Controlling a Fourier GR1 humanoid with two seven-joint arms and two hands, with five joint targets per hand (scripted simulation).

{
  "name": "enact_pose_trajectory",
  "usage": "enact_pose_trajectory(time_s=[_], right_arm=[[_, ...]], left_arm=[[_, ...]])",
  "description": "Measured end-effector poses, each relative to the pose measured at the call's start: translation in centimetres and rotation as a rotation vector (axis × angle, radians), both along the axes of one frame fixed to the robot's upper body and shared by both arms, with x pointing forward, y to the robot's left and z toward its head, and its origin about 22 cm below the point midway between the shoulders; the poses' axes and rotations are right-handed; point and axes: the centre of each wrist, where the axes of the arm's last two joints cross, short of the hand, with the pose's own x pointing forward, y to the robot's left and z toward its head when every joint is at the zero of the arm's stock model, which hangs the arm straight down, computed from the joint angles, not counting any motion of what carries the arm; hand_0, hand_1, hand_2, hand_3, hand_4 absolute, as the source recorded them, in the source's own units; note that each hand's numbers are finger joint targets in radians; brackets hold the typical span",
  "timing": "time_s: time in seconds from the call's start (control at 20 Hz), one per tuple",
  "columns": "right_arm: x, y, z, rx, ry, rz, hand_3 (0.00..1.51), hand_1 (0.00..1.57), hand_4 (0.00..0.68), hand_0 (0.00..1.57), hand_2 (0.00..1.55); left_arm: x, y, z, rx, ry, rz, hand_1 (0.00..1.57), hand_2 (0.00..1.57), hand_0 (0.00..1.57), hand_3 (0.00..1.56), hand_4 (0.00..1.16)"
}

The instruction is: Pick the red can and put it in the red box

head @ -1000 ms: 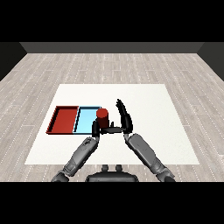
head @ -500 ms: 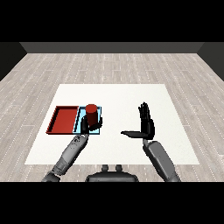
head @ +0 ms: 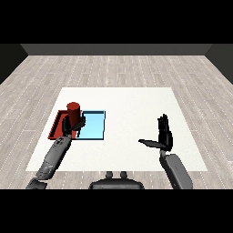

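Note:
The red can (head: 73, 111) stands upright in my left hand (head: 73, 124), whose fingers curl round its lower part. Hand and can are over the right half of the red tray (head: 56, 128), close to where it meets the light blue tray (head: 93, 125). I cannot tell whether the can touches the tray floor. My right hand (head: 163, 137) is far off to the right above the white table, fingers straight and pointing up, thumb stretched out to the left, holding nothing.
The two trays lie side by side at the left of the white table (head: 132, 104). My left forearm (head: 53, 157) comes in from the lower left, my right forearm (head: 176, 169) from the lower right.
My left hand has carried the can leftward from over the blue tray to over the red tray. My right hand has drawn away to the right, still open.

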Motion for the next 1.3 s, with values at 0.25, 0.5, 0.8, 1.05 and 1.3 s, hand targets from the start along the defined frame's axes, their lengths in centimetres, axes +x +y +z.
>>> enact_pose_trajectory(time_s=[0.25,0.5,0.8,1.05,1.3], right_arm=[[0.1,-1.2,-0.6,-0.025,0.045,-0.052,0.0,0.0,0.0,0.0,0.0],[1.4,-2.4,-0.9,-0.053,0.074,-0.085,0.0,0.0,0.0,0.0,0.0],[2.7,-1.9,-1.9,-0.024,0.101,-0.077,0.0,0.0,0.0,0.0,0.0],[3.7,-2.3,-2.7,-0.017,0.105,-0.088,0.0,0.0,0.0,0.0,0.0],[4.0,-2.1,-3.6,-0.016,0.1,-0.09,0.0,0.0,0.0,0.0,0.0]], left_arm=[[1.4,4.2,-1.3,0.065,0.106,0.087,1.57,1.55,1.57,1.47,1.09],[3.1,6.0,-2.6,0.11,0.22,0.159,1.57,1.57,1.57,1.5,1.05],[3.5,7.2,-4.2,0.143,0.387,0.237,0.69,0.72,0.69,0.49,0.74],[2.6,7.4,-5.9,0.156,0.552,0.305,0.68,0.69,0.68,0.12,0.77],[1.4,8.3,-7.0,0.088,0.629,0.401,1.49,1.34,1.49,0.0,0.65]])
